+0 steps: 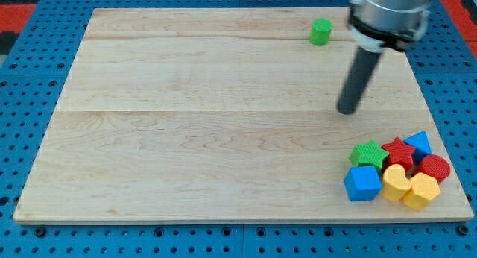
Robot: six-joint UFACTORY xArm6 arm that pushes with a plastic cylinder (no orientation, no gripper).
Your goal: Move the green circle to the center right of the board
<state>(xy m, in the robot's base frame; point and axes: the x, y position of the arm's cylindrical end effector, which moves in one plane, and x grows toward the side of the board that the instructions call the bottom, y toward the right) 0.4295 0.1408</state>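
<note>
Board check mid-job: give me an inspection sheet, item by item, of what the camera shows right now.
Surface: wooden board, flat, on a blue pegboard.
Job's things: green circle near the view's top, right of centre, standing alone; not yet at centre right.
Clutter: tight cluster at the view's bottom right: green star, red star, blue block, red circle, blue cube, yellow block, second yellow block.
Grippers: none; my tip is below and right of the green circle, apart from it, above the cluster.
Cables: nothing seen.
Surroundings: red pegboard at the top corners.
</note>
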